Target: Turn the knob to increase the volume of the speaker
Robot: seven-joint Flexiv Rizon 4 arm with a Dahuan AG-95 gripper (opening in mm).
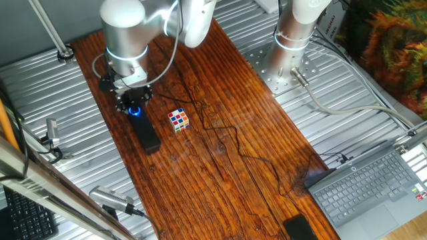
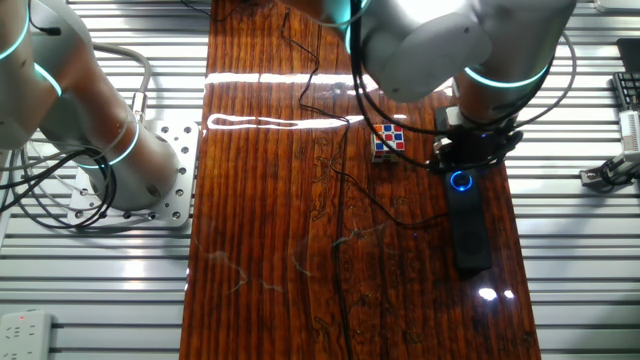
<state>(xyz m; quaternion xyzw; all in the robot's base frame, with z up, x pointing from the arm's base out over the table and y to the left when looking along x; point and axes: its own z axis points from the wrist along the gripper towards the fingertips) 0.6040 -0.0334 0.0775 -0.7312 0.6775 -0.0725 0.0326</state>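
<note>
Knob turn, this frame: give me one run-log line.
phase: at knob | gripper over knob, jaw state unclear | knob ring lit blue | speaker flat on table | cube beside, apart

We scan both views for writing and come up with nothing legible. The laptop (image 1: 373, 190) shows its keyboard, but the key legends are too small for us to read. The speaker (image 2: 468, 225) carries no mark we can make out, and the cube (image 1: 178, 120) offers only coloured squares. No label, number or brand reads anywhere.
</note>
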